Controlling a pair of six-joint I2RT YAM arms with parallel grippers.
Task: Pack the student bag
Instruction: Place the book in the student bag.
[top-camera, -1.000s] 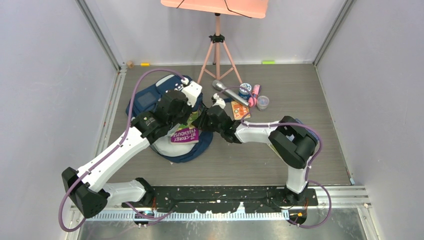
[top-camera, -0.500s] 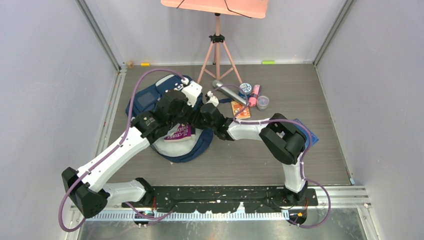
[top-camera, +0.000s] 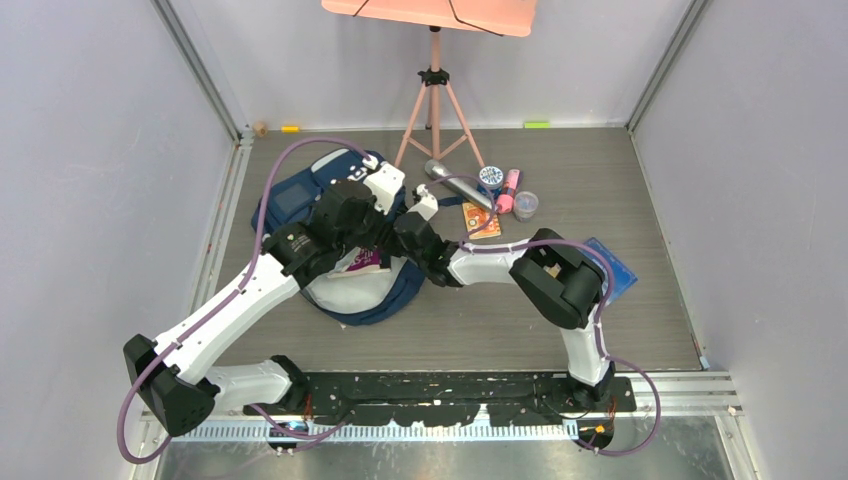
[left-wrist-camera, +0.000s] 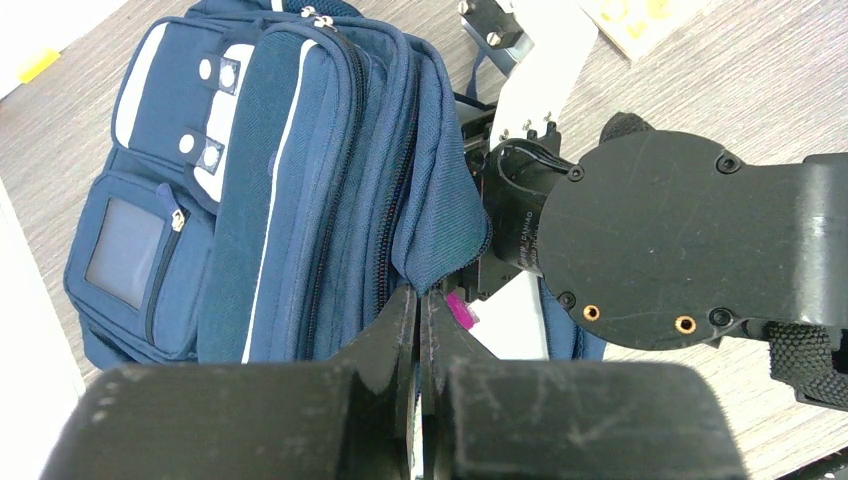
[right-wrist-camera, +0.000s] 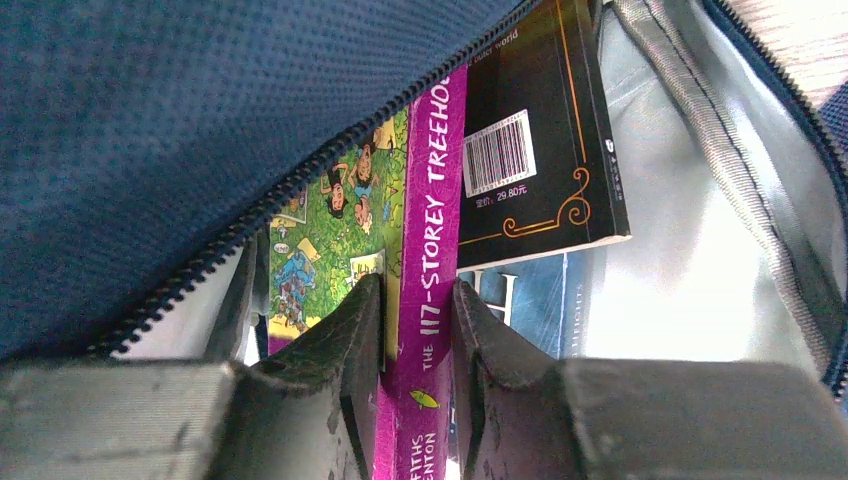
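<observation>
The student bag, navy with thin white stripes, lies at the table's left centre. My left gripper is shut on the edge of the bag's top flap and holds the opening up. My right gripper reaches into that opening, shut on the spine of a purple book with a green cartoon cover. The navy flap hangs over it. Deeper in, against the grey lining, lie a black book and a blue one. From above, only a strip of the purple book shows between the two grippers.
To the right of the bag lie a silver bottle, a blue round tin, a pink tube, a small clear pot and an orange card. A blue book lies under the right arm's elbow. A pink tripod stands behind.
My right gripper has moved left with the purple book, sliding it deeper into the bag, so less of it shows from above. My left gripper has kept still on the flap.
</observation>
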